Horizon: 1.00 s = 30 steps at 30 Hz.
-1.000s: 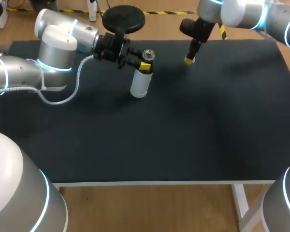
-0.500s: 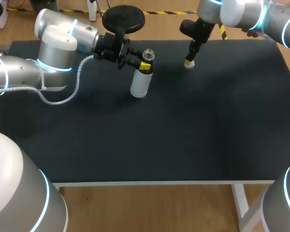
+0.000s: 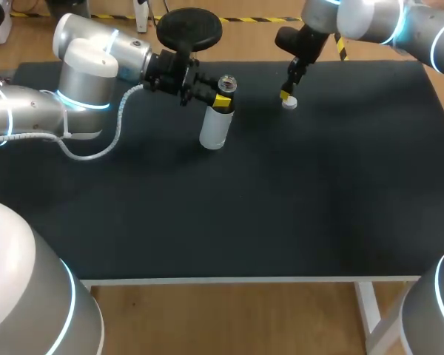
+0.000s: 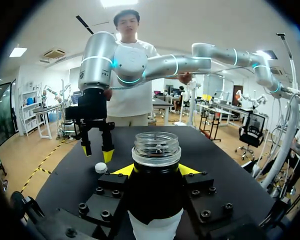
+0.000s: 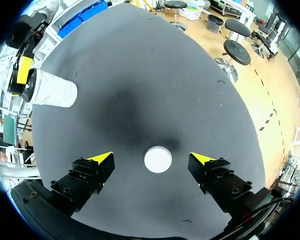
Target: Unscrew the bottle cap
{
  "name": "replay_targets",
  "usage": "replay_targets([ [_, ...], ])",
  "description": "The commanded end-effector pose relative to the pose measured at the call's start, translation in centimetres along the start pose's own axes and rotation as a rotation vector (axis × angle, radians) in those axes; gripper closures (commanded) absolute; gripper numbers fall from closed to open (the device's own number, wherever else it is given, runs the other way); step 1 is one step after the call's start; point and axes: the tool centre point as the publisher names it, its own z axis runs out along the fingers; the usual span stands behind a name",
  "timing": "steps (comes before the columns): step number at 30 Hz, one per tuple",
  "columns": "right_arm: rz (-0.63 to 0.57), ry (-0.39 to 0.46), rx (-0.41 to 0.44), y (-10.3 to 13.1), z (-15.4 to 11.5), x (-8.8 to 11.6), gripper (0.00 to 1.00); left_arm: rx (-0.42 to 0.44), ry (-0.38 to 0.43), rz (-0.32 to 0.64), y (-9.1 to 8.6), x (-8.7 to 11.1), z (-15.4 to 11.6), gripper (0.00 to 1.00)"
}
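Bottle is held tilted to the right over the dark tabletop, at about 11 o'clock from the tabletop's middle in the head view. Its body is white, its neck is dark, and its clear threaded mouth is bare and open at the top.

The left arm comes in from 9 o'clock. The left end effector lies level and is clamped on the bottle's neck just under the mouth. One yellow-tipped finger presses against each side. In the left wrist view the two yellow tips flank the neck at 9 and 3 o'clock of it.

The bottle cap is small, round and white. It lies flat on the tabletop, well apart from the bottle, at roughly 3 o'clock from it. From the tabletop's middle it is at about 1 o'clock.

The right arm enters from the 1 o'clock corner. The right end effector points down over the cap. Its fingers are spread wide and hold nothing. In the right wrist view the cap sits between the two yellow tips, with bare tabletop on either side of it, touching neither. The left wrist view shows those tips raised off the tabletop, with the cap lying just below and beside them.
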Motion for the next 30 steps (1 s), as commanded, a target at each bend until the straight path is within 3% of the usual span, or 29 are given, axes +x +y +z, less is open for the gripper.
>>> replay_targets([
  [1, 0.0, -0.004, -0.003, -0.2, -0.1, 0.2, 0.0, 0.001, 0.001, 0.0, 0.1, -0.1, 0.1, 1.0],
  [3, 0.0, -0.004, -0.003, -0.2, -0.1, 0.2, 0.0, 0.001, 0.001, 0.0, 0.1, -0.1, 0.1, 1.0],
  [10, 0.0, -0.004, -0.003, -0.2, -0.1, 0.2, 0.0, 0.155, -0.01, 0.076, -0.9, 0.5, -1.2, 1.0],
  [13, 0.0, -0.004, -0.003, -0.2, -0.1, 0.2, 0.0, 0.181, -0.012, 0.079, -0.8, 0.5, -1.5, 1.0],
  [30, 0.0, -0.004, -0.003, -0.2, -0.1, 0.2, 0.0, 0.175, 0.012, 0.063, -0.4, 0.5, -1.0, 1.0],
])
